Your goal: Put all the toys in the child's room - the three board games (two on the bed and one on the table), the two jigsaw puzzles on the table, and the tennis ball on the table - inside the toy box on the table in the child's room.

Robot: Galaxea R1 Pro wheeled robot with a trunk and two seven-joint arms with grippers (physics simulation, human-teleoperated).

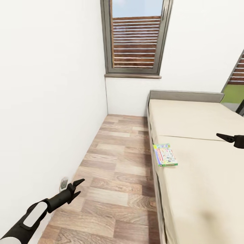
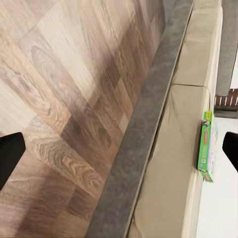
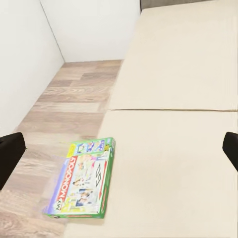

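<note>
Green-edged board game [image 1: 165, 155] lies flat at the bed's [image 1: 203, 169] near edge, centre-right of the frame, long axis running along that edge. Your right gripper [image 1: 226, 137], jaws apart and empty, hovers over the mattress right of it and is nearer. Left gripper [image 1: 77, 188], also open, hangs over the floor [image 1: 115, 169] at lower left.

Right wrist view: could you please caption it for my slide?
Green-edged board game lying flat at the bed edge, framed between open fingertips.

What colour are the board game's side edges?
Green, on the board game lying on the bed; clearest in the right wrist view.
</note>
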